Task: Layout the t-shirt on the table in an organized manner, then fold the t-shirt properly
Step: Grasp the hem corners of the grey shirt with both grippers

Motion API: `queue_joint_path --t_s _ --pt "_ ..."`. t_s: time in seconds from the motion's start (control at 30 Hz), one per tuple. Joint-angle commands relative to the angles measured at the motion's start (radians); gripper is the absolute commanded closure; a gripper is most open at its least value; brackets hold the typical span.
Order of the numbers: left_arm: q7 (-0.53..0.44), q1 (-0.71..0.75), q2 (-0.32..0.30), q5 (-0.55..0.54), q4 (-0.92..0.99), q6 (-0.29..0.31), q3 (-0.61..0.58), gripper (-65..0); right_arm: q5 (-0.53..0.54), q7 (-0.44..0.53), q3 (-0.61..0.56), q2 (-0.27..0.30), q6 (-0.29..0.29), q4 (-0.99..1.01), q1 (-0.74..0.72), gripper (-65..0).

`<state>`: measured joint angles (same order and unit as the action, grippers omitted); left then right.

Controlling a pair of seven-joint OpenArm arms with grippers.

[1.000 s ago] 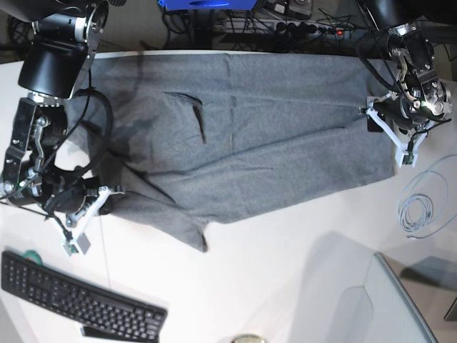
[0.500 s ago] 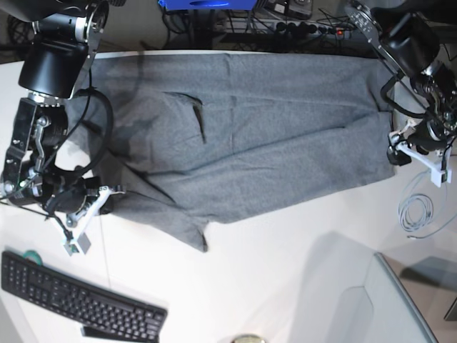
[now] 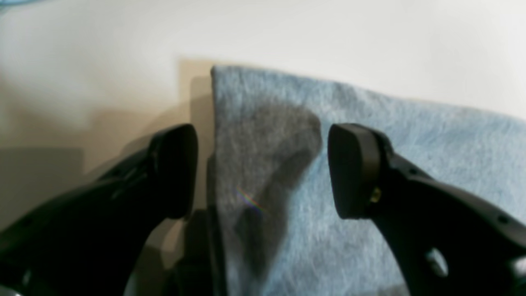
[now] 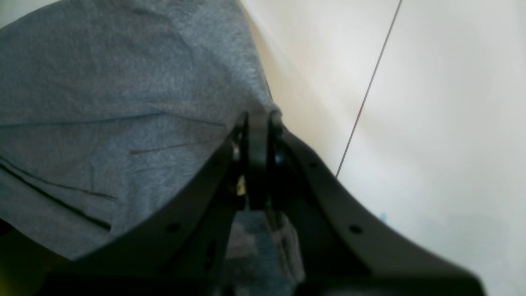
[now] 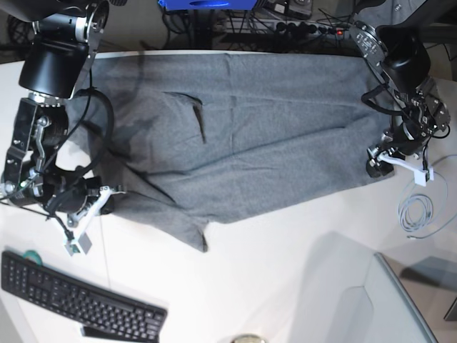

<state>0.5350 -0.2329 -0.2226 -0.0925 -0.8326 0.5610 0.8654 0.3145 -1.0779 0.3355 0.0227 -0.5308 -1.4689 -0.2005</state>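
Observation:
The grey t-shirt [image 5: 250, 136] lies spread across the far half of the white table [image 5: 285, 271], with a folded flap hanging toward the front left. My left gripper [image 3: 263, 168] is open at the shirt's front right corner [image 5: 380, 161]. One finger [image 3: 174, 168] hangs over bare table and the other [image 3: 353, 168] over the cloth [image 3: 431, 135]. In the right wrist view my right gripper [image 4: 257, 123] is shut on the t-shirt's edge [image 4: 123, 82]. In the base view it [image 5: 107, 199] is at the shirt's front left side.
A black keyboard [image 5: 78, 296] lies at the front left corner. A coiled white cable [image 5: 418, 214] sits just right of the left gripper. A grey box [image 5: 389, 307] stands at the front right. A dark seam line [image 4: 370, 90] crosses the table beside the right gripper.
My left gripper swung out past the shirt's right edge, then came back down to its front right corner. The right arm and the cloth have not moved.

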Motion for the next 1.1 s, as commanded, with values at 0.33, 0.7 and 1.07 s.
queue_joint_path --t_s 0.33,0.7,1.07 --pt "-0.071 -0.078 -0.041 -0.010 0.135 -0.077 -0.005 -47.7 0.015 0.020 -0.002 0.010 -0.002 -0.017 -0.011 0.0" --pt "-0.072 -0.105 -0.037 -0.014 0.131 -0.077 -0.101 0.0 0.015 0.043 -0.002 0.012 -0.002 -0.008 -0.017 0.0" --pt "-0.069 -0.251 -0.044 -0.006 0.129 -0.077 -0.291 0.0 0.010 0.215 -0.005 0.090 -0.004 0.227 -0.121 0.0"
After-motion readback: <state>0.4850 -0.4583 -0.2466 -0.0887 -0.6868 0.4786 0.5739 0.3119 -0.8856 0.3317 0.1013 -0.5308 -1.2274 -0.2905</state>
